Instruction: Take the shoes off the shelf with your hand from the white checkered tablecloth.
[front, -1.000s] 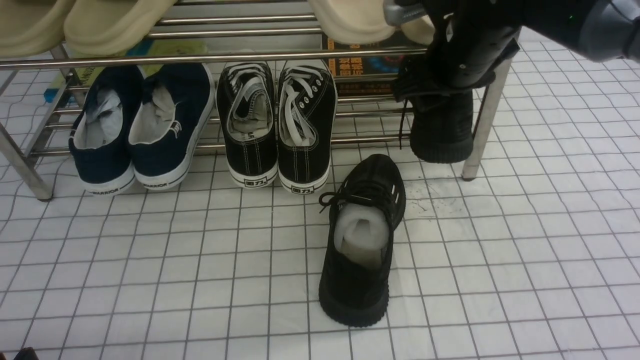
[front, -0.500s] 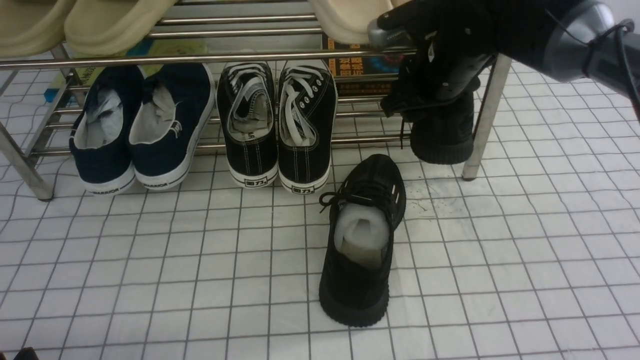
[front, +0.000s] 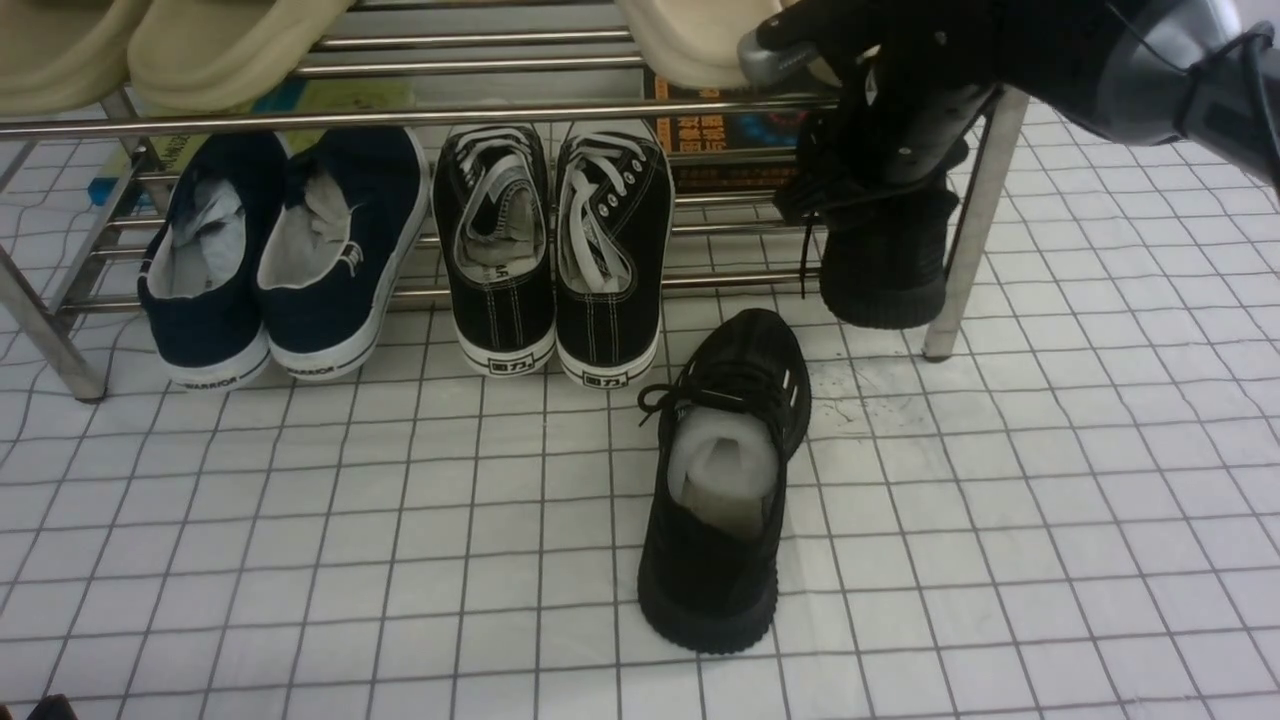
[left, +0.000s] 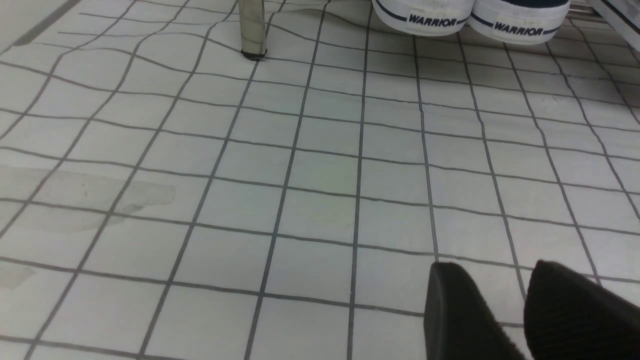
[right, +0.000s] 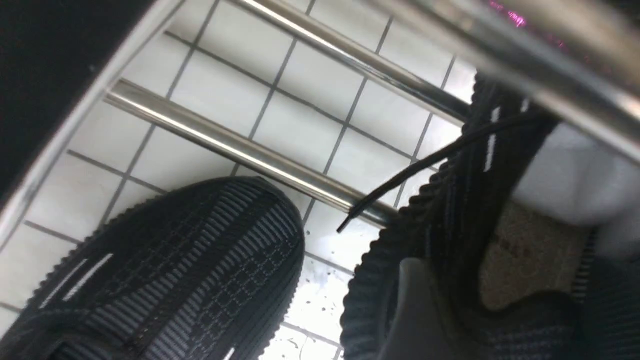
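Observation:
One black knit shoe (front: 722, 480) lies on the white checkered tablecloth (front: 300, 520) in front of the shelf (front: 500, 110), white stuffing showing. Its mate (front: 885, 270) rests at the right end of the shelf's lower tier, heel towards me. My right gripper (front: 875, 195) reaches down onto that shoe, jaws part open. In the right wrist view one grey finger (right: 420, 305) stands against the outside of the shoe's wall (right: 450, 210); the other finger is hidden. My left gripper (left: 492, 270) hovers low over bare cloth, open and empty.
Navy slip-ons (front: 280, 250) and black canvas sneakers with white laces (front: 555, 250) fill the lower tier to the left. Beige slippers (front: 220, 40) sit on the upper tier. The shelf's right leg (front: 965, 260) stands just beside the gripped-at shoe. A printed box (front: 730, 130) lies behind.
My right arm swung lower over the shoe on the shelf, then eased slightly up and right. Neither black shoe has moved.

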